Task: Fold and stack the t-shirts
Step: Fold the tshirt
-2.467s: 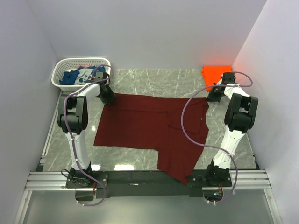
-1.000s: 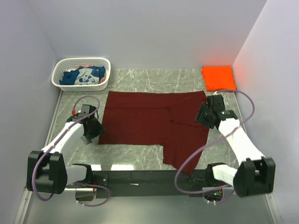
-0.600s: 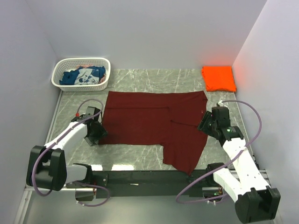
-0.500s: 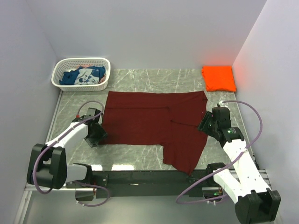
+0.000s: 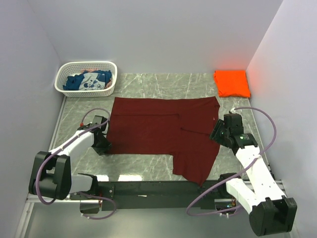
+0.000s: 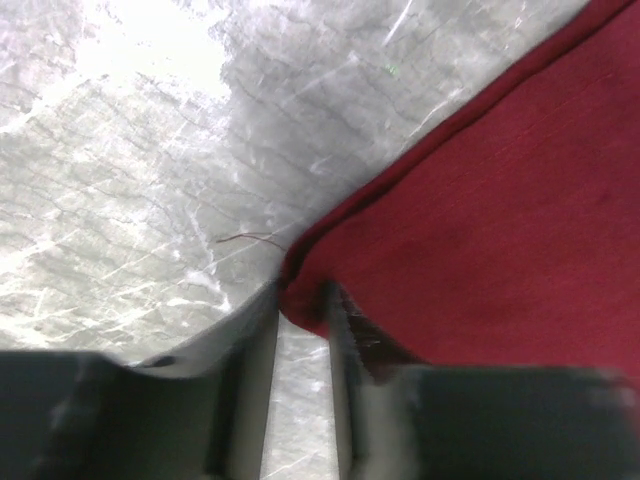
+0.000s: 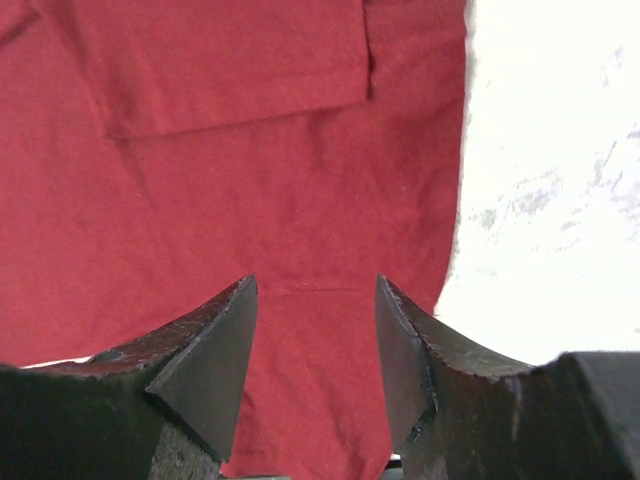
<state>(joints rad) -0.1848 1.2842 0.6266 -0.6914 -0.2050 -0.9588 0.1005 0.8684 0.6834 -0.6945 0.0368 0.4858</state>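
The dark maroon t-shirt (image 5: 158, 129) lies spread flat on the marble table, one sleeve folded in and the other reaching toward the near edge. My left gripper (image 5: 102, 144) is low at the shirt's near-left corner. In the left wrist view that gripper (image 6: 303, 300) has narrowed onto the hem corner of the maroon cloth (image 6: 500, 230). My right gripper (image 5: 218, 133) hovers over the shirt's right edge. In the right wrist view it (image 7: 315, 290) stands open with only flat cloth (image 7: 250, 180) below. A folded orange t-shirt (image 5: 231, 83) sits at the far right corner. A blue printed t-shirt (image 5: 89, 80) lies in the basket.
The white lattice basket (image 5: 85, 65) stands at the far left corner against the wall. Walls close in the table on the left, back and right. Bare marble (image 5: 163, 82) shows between basket and orange shirt, and a strip (image 5: 79, 158) left of the maroon shirt.
My left gripper slid in to the shirt's near-left corner and closed on the hem. My right arm swung its elbow nearer; its gripper opened, rose and moved nearer along the shirt's right edge.
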